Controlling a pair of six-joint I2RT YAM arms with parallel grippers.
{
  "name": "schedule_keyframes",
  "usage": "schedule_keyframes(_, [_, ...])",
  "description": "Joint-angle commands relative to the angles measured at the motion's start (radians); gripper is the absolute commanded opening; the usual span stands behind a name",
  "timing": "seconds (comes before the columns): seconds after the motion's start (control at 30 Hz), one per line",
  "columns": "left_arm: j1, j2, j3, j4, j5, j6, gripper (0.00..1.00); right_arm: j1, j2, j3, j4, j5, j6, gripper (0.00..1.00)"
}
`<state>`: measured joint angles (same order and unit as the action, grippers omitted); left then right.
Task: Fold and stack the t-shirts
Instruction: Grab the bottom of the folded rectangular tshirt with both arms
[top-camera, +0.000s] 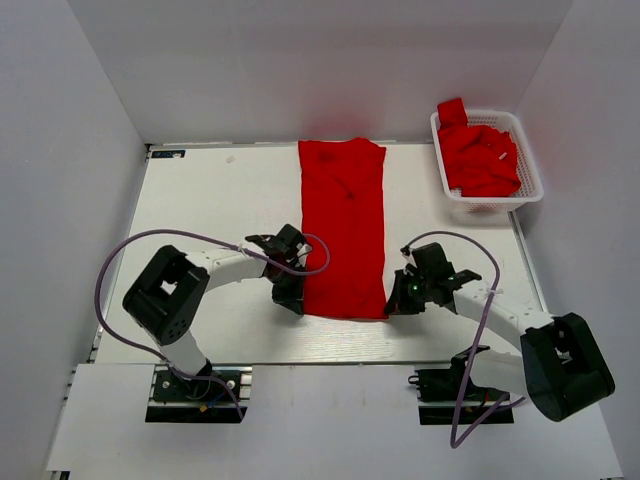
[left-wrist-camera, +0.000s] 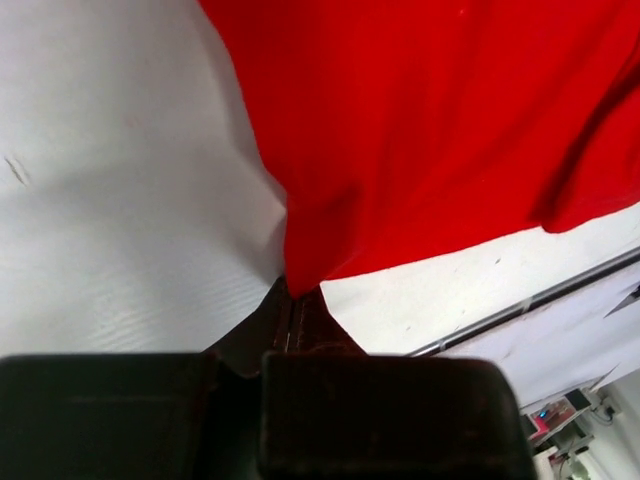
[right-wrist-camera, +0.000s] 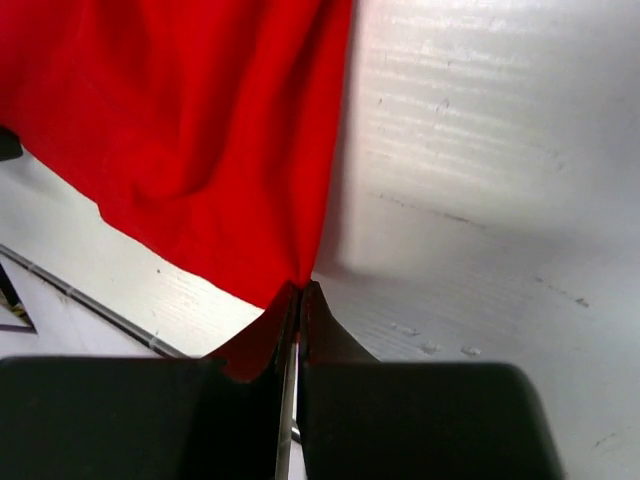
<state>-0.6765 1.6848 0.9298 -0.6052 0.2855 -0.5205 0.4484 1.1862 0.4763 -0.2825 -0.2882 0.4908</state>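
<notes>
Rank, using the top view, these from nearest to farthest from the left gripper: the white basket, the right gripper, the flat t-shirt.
1. flat t-shirt: near left corner pinched in the left gripper.
2. right gripper: across the shirt, at its near right corner.
3. white basket: at the far right.
</notes>
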Motion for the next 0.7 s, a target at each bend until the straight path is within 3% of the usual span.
schedule_keyframes(0.0, [-0.011,-0.063,-0.02,-0.042,0.029,0.011,0.0,0.001,-0.028,-0.01,-0.052,-0.02,0.022,0.0])
schedule_keyframes(0.3, [-0.02,-0.014,0.139,-0.142,0.142,0.053,0.0,-0.003,-0.011,0.099,-0.103,-0.052,-0.004,0.0])
schedule_keyframes(0.67, [0.031,0.13,0.478,-0.3,-0.057,0.06,0.0,-0.011,0.11,0.329,-0.152,0.118,-0.064,0.0])
